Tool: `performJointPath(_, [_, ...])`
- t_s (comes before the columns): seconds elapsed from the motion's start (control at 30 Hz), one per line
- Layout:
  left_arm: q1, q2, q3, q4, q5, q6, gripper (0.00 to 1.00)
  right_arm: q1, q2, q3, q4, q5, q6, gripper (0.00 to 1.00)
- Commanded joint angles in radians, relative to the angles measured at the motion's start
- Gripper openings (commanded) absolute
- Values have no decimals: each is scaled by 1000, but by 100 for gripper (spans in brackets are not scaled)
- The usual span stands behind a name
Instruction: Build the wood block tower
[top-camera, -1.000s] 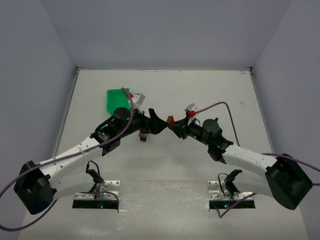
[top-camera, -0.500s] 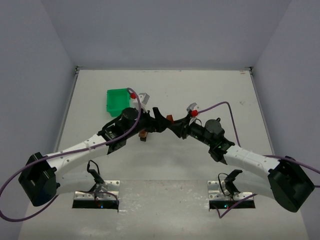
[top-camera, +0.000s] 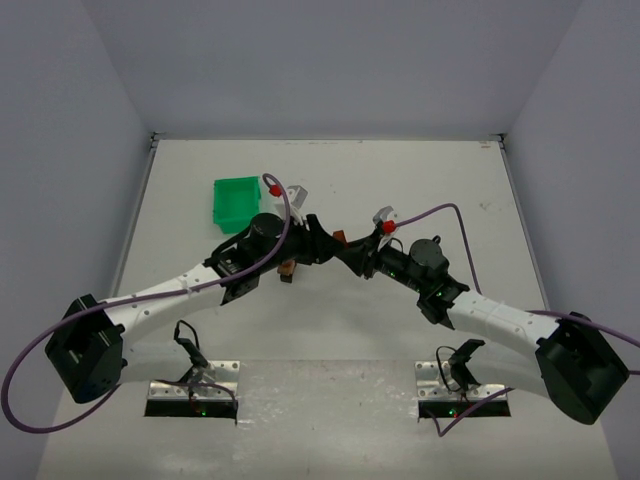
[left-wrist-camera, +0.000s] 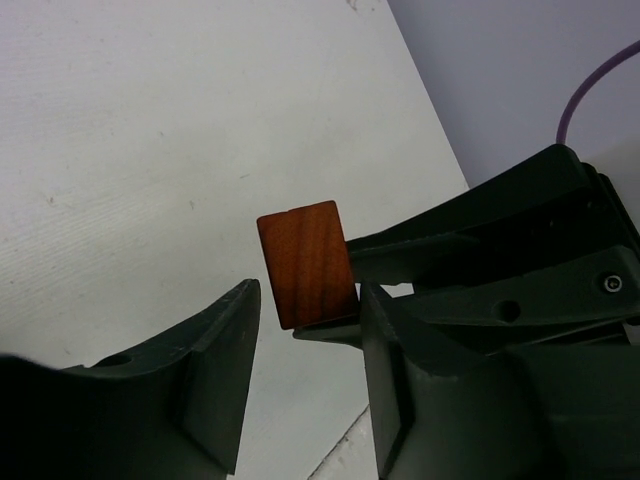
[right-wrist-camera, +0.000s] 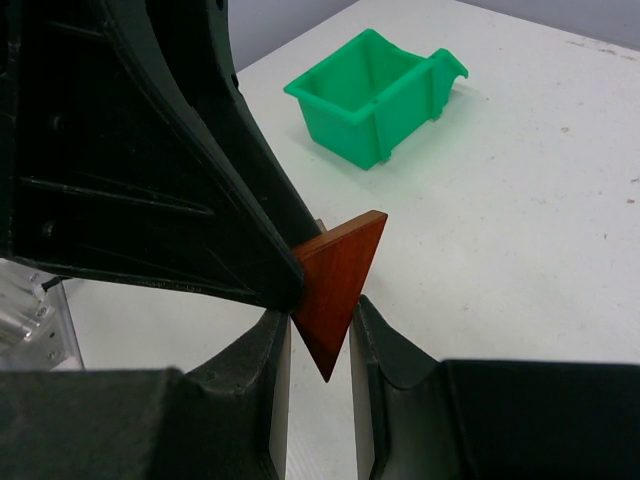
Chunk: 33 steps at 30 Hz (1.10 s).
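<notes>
Green plastic bin (top-camera: 236, 203), upright, open top, sits on white table (top-camera: 450, 170) left of centre, toward the far side. Table surface has small scuff marks. Plain pale grey walls (top-camera: 330, 60) enclose table on three sides.

**Tally by kind**

There is one red-brown wedge (right-wrist-camera: 338, 275) and one green bin (top-camera: 235, 198). There are two arms, each with one gripper: the left gripper (left-wrist-camera: 308, 300) and the right gripper (right-wrist-camera: 320, 335). One small cluster of wood pieces (top-camera: 289, 268) is too small to count. Two purple cables (top-camera: 455, 212) are also visible.
</notes>
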Motion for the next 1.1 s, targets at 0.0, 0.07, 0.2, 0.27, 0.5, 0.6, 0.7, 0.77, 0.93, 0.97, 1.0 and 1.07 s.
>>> performJointPath(0.0, [-9, 4, 37, 71, 36, -1, 36, 5, -4, 11, 69, 8, -6, 3])
performJointPath(0.07, [-15, 15, 43, 83, 54, -5, 30, 6, 4, 8, 78, 26, -1, 3])
performJointPath(0.2, [-26, 36, 54, 94, 87, -1, 14, 6, 12, 2, 98, 41, 4, 5])
performJointPath(0.27, [-28, 36, 54, 90, 70, 0, 7, 6, 9, 2, 97, 40, 2, 9])
performJointPath(0.5, [-26, -2, 114, -50, -54, 84, 0, 5, -58, 35, -170, 75, -29, 76])
performJointPath(0.6, [-26, -5, 176, -187, -131, 111, 0, 5, -123, 24, -286, 123, -26, 96])
performJointPath(0.7, [-26, 1, 249, -352, -206, 117, 0, 5, -231, 3, -421, 199, -16, 99])
performJointPath(0.77, [-26, 6, 278, -417, -225, 115, 0, 6, -280, -6, -490, 240, -18, 99])
performJointPath(0.93, [-42, 86, 368, -606, -177, 103, 0, 2, -391, 2, -739, 625, 42, 99])
performJointPath(0.97, [-54, 110, 383, -644, -170, 103, 0, 2, -405, 5, -791, 713, 61, 99])
performJointPath(1.0, [-89, 162, 397, -675, -178, 99, 0, 1, -419, 11, -822, 778, 98, 99])
performJointPath(1.07, [-137, 242, 447, -757, -182, 101, 0, -3, -430, 19, -870, 889, 128, 99])
